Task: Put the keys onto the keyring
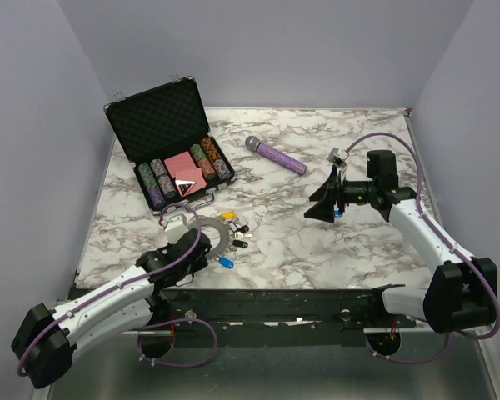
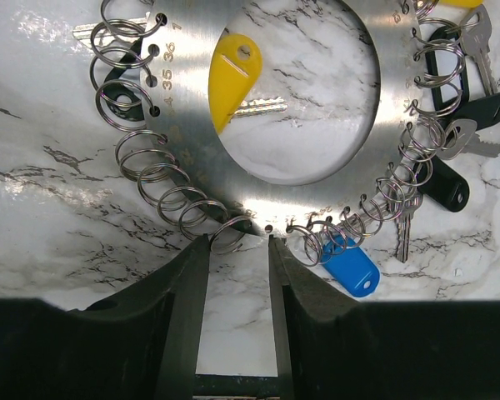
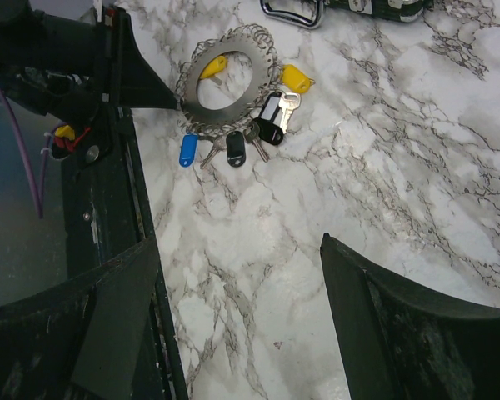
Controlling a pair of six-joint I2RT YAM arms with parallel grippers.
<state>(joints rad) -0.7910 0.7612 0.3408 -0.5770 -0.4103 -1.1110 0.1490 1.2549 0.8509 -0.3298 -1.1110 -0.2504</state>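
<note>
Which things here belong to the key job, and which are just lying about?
Job: keyring; keys with coloured caps around it.
Lying about: poker chip case; purple microphone.

place: robot lab test cell | evidence: plain walls (image 1: pixel 42 100) boxing in a marble-print desk (image 1: pixel 317 250); cabled left arm (image 1: pixel 108 300) and right arm (image 1: pixel 425 225) bolted at its near edge
</note>
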